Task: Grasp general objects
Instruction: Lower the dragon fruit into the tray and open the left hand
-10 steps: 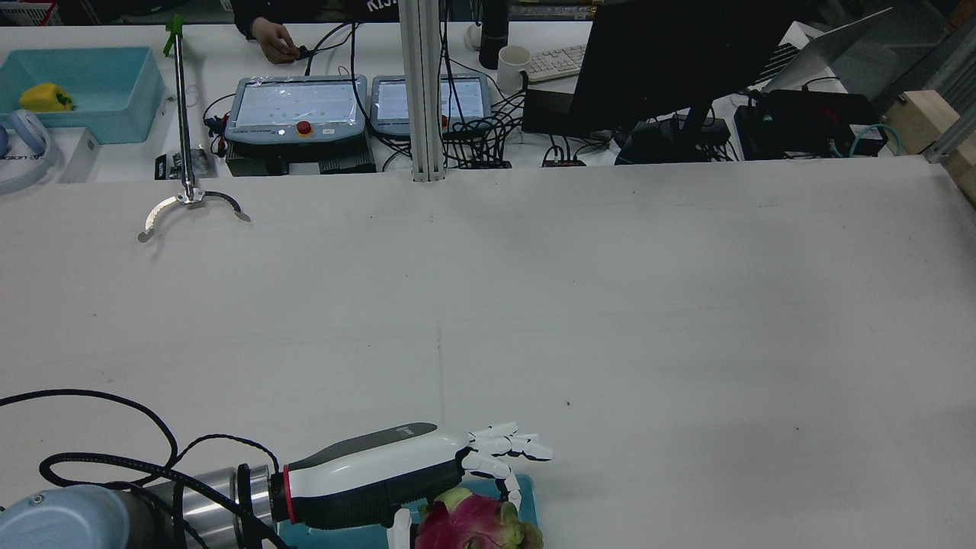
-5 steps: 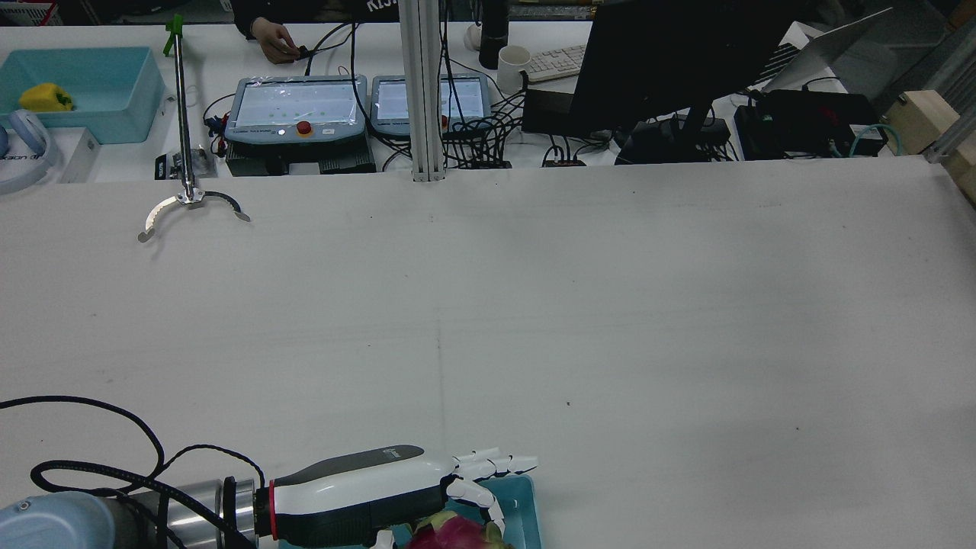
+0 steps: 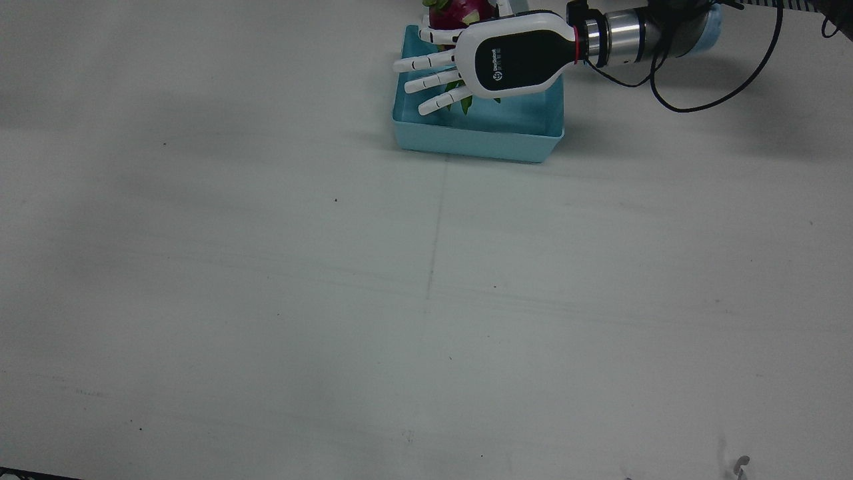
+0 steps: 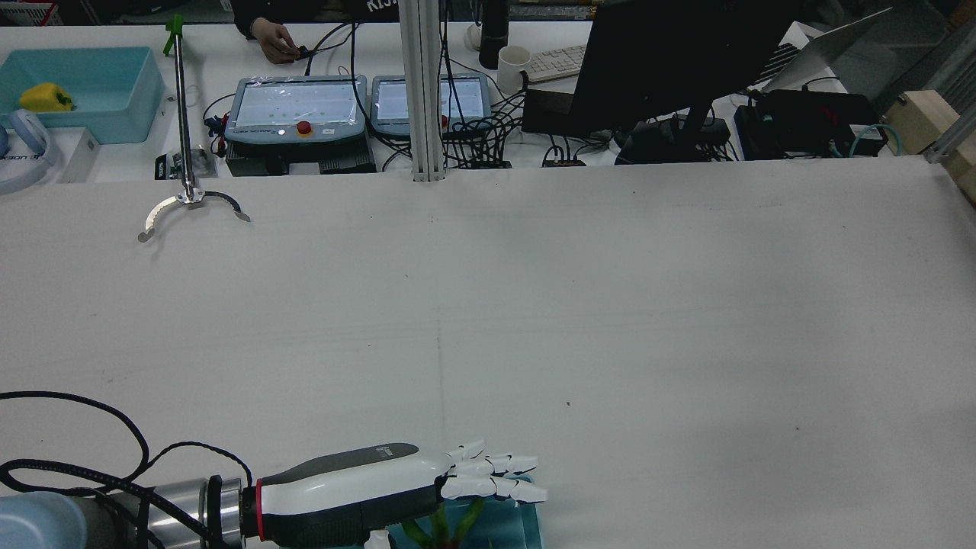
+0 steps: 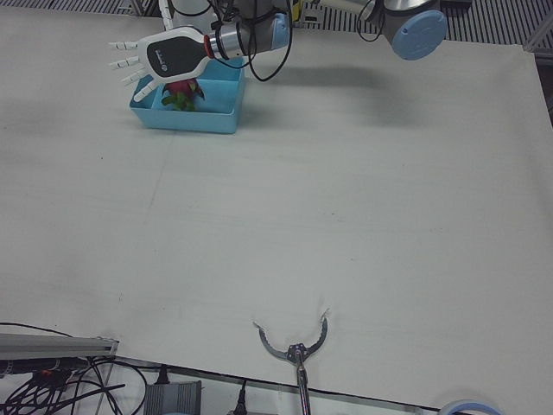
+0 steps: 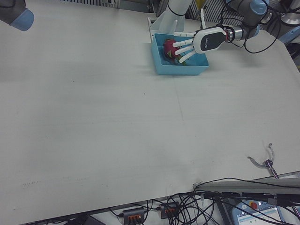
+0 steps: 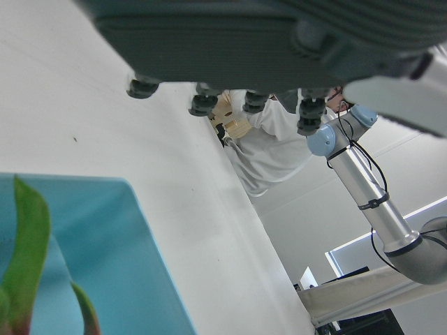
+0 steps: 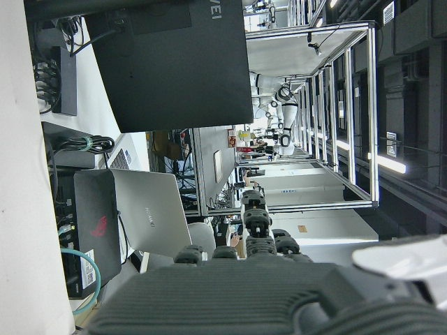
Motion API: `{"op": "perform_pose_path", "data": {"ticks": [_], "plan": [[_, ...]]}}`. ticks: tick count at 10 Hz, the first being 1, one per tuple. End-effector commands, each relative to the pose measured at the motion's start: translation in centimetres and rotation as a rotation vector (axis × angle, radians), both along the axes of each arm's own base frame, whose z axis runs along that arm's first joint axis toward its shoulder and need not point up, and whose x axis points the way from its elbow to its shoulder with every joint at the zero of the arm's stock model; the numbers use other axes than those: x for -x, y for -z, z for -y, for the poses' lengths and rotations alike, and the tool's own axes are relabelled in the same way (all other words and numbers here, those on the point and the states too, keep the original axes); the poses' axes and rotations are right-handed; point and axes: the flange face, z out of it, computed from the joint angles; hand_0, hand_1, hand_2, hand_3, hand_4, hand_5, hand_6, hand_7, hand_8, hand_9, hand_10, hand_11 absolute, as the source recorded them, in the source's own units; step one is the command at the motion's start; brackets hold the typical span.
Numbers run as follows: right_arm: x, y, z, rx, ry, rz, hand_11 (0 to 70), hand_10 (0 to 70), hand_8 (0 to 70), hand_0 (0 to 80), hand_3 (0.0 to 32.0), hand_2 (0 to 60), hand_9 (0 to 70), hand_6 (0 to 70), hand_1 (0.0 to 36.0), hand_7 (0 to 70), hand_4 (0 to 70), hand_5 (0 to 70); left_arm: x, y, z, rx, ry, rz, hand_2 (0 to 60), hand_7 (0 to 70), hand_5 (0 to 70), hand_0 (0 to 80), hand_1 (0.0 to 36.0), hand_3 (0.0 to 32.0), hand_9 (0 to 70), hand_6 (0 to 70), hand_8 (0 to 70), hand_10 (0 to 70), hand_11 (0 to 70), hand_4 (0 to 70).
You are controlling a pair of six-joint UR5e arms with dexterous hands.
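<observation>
Worktop (image 3: 266,267): matte white, flat. Blue tray (image 3: 476,141), smooth plastic, rectangular w/ low walls, sits at 12 o'clock edge in front view. Left robot hand (image 3: 466,63) hovers palm sideways over tray, fingers spread, holding nothing. Dragon fruit (image 6: 169,48), oval, pink w/ green scales, lies in tray directly beneath hand. Right robot hand: only its own cam shows it, state can't tell.

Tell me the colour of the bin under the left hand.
Light blue bin; clearest in the front view.
</observation>
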Motion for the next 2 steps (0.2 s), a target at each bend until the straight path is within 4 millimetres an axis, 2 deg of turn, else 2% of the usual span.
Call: {"op": "perform_pose_path", "data": {"ticks": [1, 2], "plan": [[0.0, 0.0, 0.0, -0.001, 0.001, 0.0, 0.0, 0.0, 0.0, 0.0, 0.0, 0.0, 0.0, 0.0, 0.0, 0.0, 0.0, 0.0, 4.5, -1.1, 8.4, 0.109, 0.128, 0.009, 0.0, 7.7, 9.1, 16.7, 0.0, 23.6, 0.1, 0.0, 9.6, 0.8, 0.5, 0.0], [0.0, 0.0, 0.0, 0.001, 0.001, 0.0, 0.0, 0.0, 0.0, 0.0, 0.0, 0.0, 0.0, 0.0, 0.0, 0.0, 0.0, 0.0, 6.6, -3.0, 13.8, 0.155, 0.201, -0.013, 0.0, 7.8, 9.8, 15.7, 0.0, 20.4, 0.1, 0.0, 10.0, 0.9, 0.7, 0.0]]}}
